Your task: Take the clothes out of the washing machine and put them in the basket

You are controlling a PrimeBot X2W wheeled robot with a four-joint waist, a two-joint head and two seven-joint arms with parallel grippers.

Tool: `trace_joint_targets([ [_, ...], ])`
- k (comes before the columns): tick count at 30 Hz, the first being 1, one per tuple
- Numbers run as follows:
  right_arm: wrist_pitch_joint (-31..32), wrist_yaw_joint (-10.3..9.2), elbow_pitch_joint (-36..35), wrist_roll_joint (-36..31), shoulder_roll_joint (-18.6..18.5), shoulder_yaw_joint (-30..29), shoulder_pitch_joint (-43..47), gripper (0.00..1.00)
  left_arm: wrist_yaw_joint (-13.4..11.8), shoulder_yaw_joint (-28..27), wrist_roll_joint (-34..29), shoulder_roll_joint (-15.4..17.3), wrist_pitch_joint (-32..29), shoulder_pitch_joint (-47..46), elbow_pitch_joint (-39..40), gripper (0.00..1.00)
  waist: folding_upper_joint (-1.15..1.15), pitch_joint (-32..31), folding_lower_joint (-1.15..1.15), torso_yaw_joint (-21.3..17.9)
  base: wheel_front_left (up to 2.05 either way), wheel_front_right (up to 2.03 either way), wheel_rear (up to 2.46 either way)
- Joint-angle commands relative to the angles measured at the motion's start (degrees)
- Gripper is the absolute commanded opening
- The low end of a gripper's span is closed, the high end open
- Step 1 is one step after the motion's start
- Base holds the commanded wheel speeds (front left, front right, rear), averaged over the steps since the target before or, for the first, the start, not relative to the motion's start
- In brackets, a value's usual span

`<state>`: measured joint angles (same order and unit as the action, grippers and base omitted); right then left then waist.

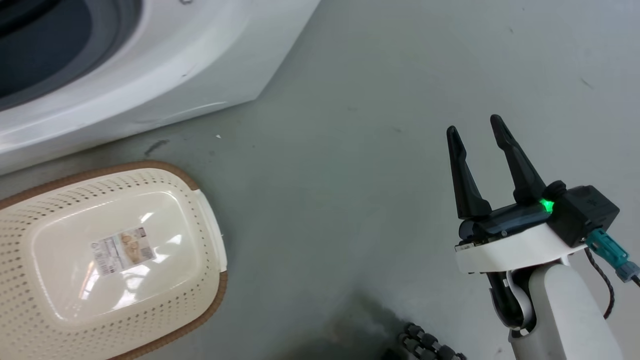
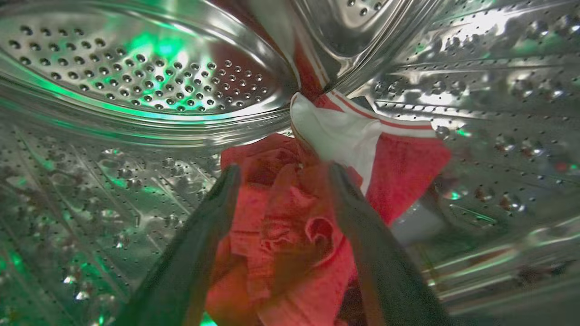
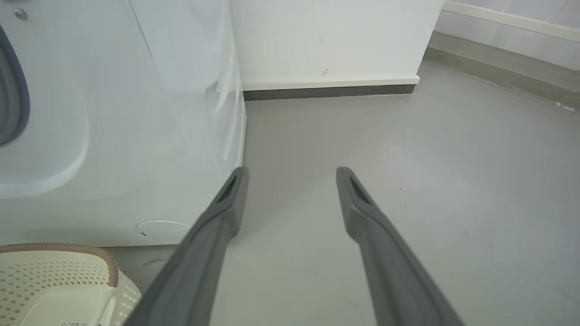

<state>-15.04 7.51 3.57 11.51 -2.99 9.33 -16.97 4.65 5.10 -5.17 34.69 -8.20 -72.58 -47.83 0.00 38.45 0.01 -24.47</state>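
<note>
Left claw spread around clothes inside washing machine, right claw parted

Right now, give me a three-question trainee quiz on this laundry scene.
1. True or false: the clothes lie inside the drum of the washing machine.
2. The left tool is: A) shut on fabric; B) open, fingers astride the clothes; C) resting on tiles.
3. What lies in the basket?
Key: 1 true; 2 B; 3 nothing visible, only its paper label.
</note>
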Motion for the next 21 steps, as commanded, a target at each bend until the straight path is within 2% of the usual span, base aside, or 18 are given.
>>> trace_joint_targets([
  [1, -0.2, -0.05, -0.36, 0.52, 0.2, 0.28, -1.18, 1.0, 0.76, 1.3, -1.21, 1.73, -2.13, -2.32, 0.34, 1.0, 0.0, 2.17, -0.01, -2.09, 0.0, 0.0, 0.0],
  [5, -0.2, -0.05, -0.82, 1.58, 0.19, 0.76, -1.54, 1.0, 1.95, 3.75, -2.71, 4.27, -10.31, -7.01, 0.66, 1.0, 0.0, 4.23, -0.01, -3.29, 0.0, 0.0, 0.0],
  [6, -0.2, -0.05, -0.94, 2.24, 0.19, 1.32, -1.69, 1.0, 2.42, 4.77, -2.38, 5.84, -17.61, -9.18, 0.42, 1.0, 0.0, 5.28, -0.01, -4.02, 0.0, 0.0, 0.0],
  [10, -0.2, -0.05, -0.92, 2.85, 0.19, 1.8, -2.09, 1.0, 2.67, 4.97, -1.72, 7.27, -26.17, -10.22, 1.32, 1.0, 0.0, 6.29, -0.01, -4.79, 0.0, 0.0, 0.0],
  [11, -0.2, -0.05, -0.99, 3.39, 0.19, 1.9, -2.07, 1.0, 2.33, 4.46, -0.8, 8.61, -30.41, -8.24, 4.2, 1.0, 0.0, 7.19, -0.01, -5.23, 0.0, 0.0, 0.0],
  [13, -0.2, -0.05, -1.03, 3.62, 0.19, 1.95, -2.16, 1.0, 1.63, 3.96, -0.27, 9.01, -31.84, -6.98, 5.95, 1.0, 0.0, 7.55, -0.01, -5.34, 0.0, 0.0, 0.0],
  [14, -0.2, -0.05, -1.01, 3.71, 0.19, 2.02, -2.32, 1.0, 1.11, 3.53, -0.02, 9.12, -32.6, -6.49, 6.7, 0.73, 0.0, 7.69, -0.01, -5.4, 0.0, 0.0, 0.0],
  [15, -0.21, -0.05, -1.0, 3.88, 0.18, 2.02, -2.49, 1.0, 0.57, 3.29, 0.18, 9.16, -32.75, -5.9, 7.88, 0.32, 0.0, 7.8, -0.01, -5.42, 0.0, 0.0, 0.0],
  [16, -0.21, -0.05, -0.94, 4.02, 0.18, 2.09, -2.61, 1.0, 0.0, 2.98, 0.32, 9.29, -32.67, -5.2, 9.07, 0.0, 0.0, 7.86, -0.01, -5.45, 0.0, 0.0, 0.0],
  [21, -0.21, -0.05, -0.65, 4.16, 0.18, 2.08, -3.06, 1.0, -2.13, 2.26, 0.95, 10.43, -30.78, -1.83, 13.96, 0.0, 0.0, 7.57, -0.01, -5.51, 0.0, 0.0, 0.0],
])
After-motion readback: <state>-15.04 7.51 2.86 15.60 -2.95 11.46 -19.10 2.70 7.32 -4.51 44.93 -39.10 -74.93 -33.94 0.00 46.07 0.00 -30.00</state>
